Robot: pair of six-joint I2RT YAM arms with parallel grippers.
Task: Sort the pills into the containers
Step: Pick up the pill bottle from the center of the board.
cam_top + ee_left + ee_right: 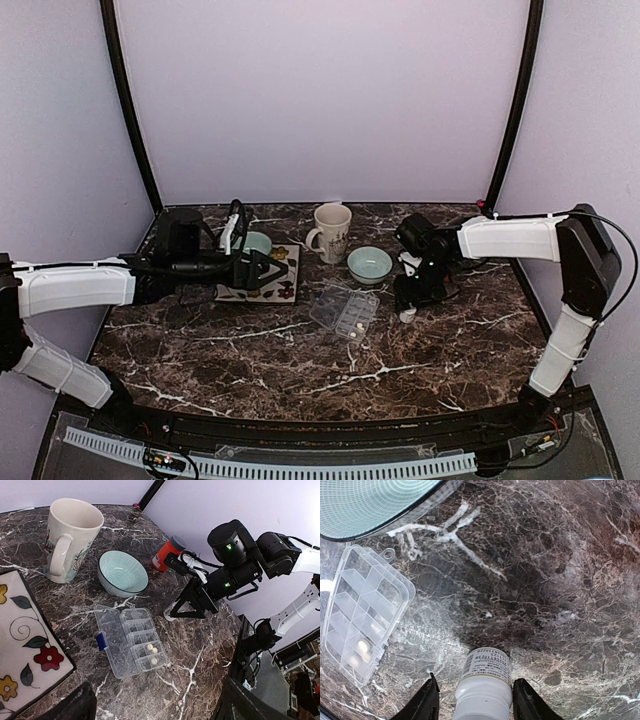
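Right gripper (475,681) astride a white labelled plastic bottle (482,687).
Whether the bottle is clamped cannot be told; the left gripper (155,702) is spread wide and empty. Near the bottle, tiny pale round pills (149,646) are seen in the end compartments of a flat clear plastic pill box (115,652). Light, hard and apt to roll, they are judged best pinched singly, gently, across the edge.
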